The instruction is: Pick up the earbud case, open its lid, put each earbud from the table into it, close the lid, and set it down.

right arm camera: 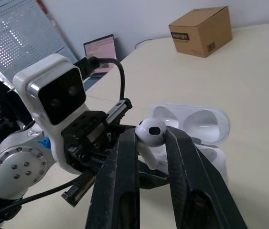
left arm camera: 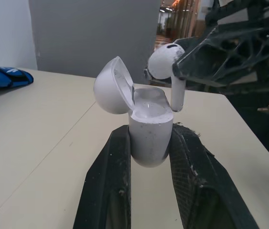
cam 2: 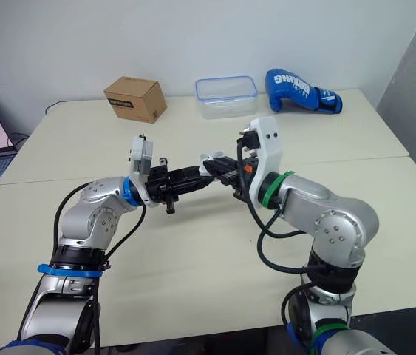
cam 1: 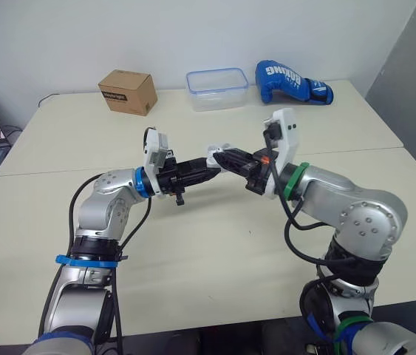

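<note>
Case [left arm camera: 149, 129] is held in the air over the table [cam 1: 215, 251], between the two arms. Left gripper [cam 1: 211, 167] is clamped narrow on its lower body, one finger on each side. Lid [left arm camera: 111, 86] is swung back, open. Right gripper [right arm camera: 149, 139] pinches an earbud [left arm camera: 165, 61] by the bulb, with the stem hanging just above the case mouth.

Handling, as judged: both pieces are small, light, hard glossy plastic, likely slippery under a firm squeeze. Grip the case low, below the seam and clear of the hinge. The lid looks like the weak part. Grip the earbud on the bulb, leaving the stem free to enter its socket.

- Left wrist view: shows the stem against the mouth, slightly off to one side.
- Right wrist view: shows the bulb seated between the fingers [right arm camera: 124, 157], with the lid's hollow behind it.
- Eye views: show height over the table, but the case is too small there to read alignment.

Cannot tell whether an earbud already sits inside.
</note>
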